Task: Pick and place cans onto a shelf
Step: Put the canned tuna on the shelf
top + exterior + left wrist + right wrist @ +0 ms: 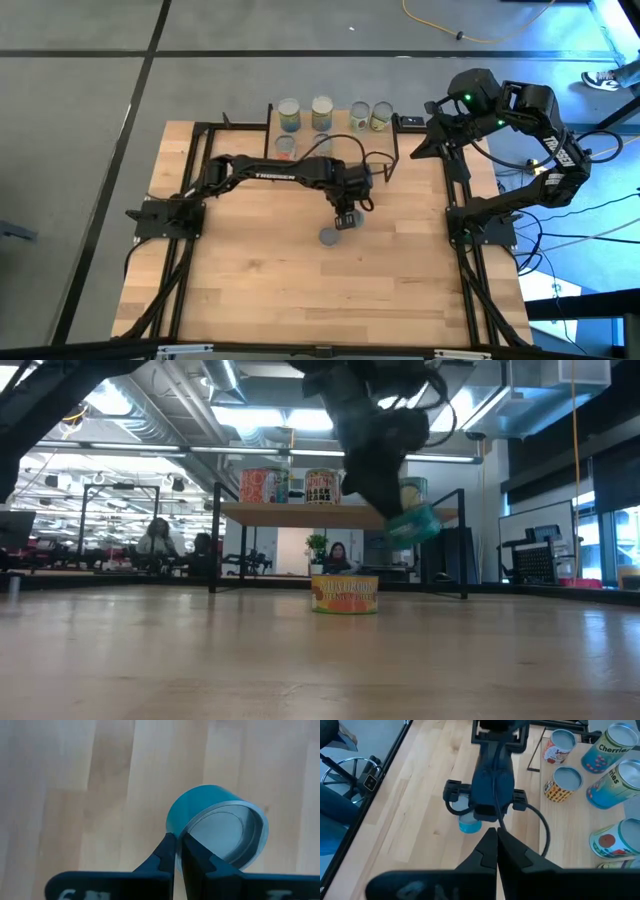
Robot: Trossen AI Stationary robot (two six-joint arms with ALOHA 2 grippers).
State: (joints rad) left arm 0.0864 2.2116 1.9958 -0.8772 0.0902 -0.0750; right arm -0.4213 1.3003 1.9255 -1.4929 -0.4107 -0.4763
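Observation:
My left gripper is over the middle of the table, shut on a blue-green can that hangs tilted above the wood; the right wrist view shows the same can under the gripper. At the far edge the shelf carries several cans on its plank top. A yellow-orange can stands on its base on the table in front of the shelf, with a red-labelled can up on the shelf behind it. My right gripper is shut and holds nothing, raised at the table's far right. My left gripper pinches the blue-green can's rim between its two fingers. One finger is on the outer wall and the other lies in the recessed silvery end. The fingers slant down from above. The can hangs tilted, clear of the table.
Black frame rails run along the table's left and right sides. Bare wood stretches from the middle to the near edge. Beyond the table, people sit at desks.

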